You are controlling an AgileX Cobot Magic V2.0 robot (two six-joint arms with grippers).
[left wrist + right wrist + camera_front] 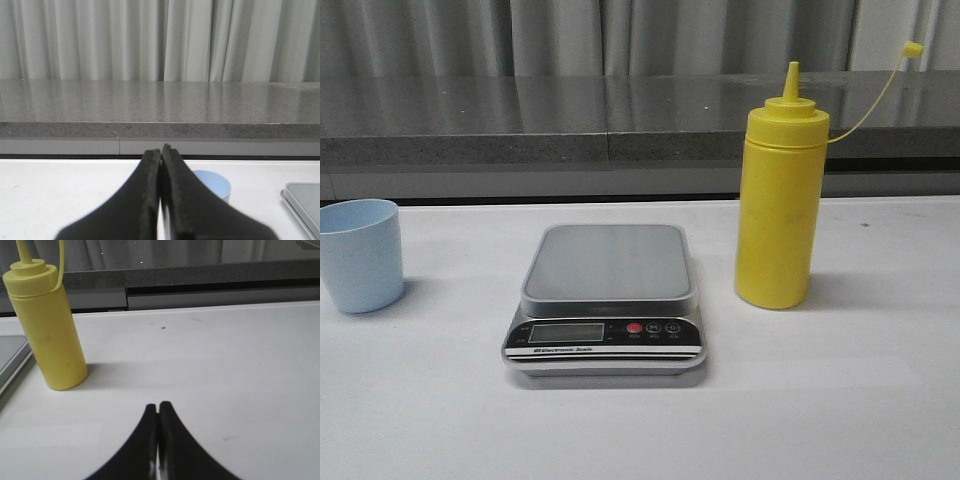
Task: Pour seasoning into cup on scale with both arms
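Note:
The yellow seasoning bottle (778,200) stands upright on the white table, right of the scale (606,300), its small cap hanging off on a thin tether. The platform of the scale is bare. The pale blue cup (360,254) stands upright at the far left, apart from the scale. Neither gripper shows in the front view. In the left wrist view my left gripper (161,149) is shut and empty, with the cup (216,183) just beyond its fingers. In the right wrist view my right gripper (158,406) is shut and empty, some way short of the bottle (47,325).
A grey stone ledge (520,130) runs along the back of the table, with pale curtains behind it. The corner of the scale shows in the left wrist view (305,197) and its edge in the right wrist view (10,357).

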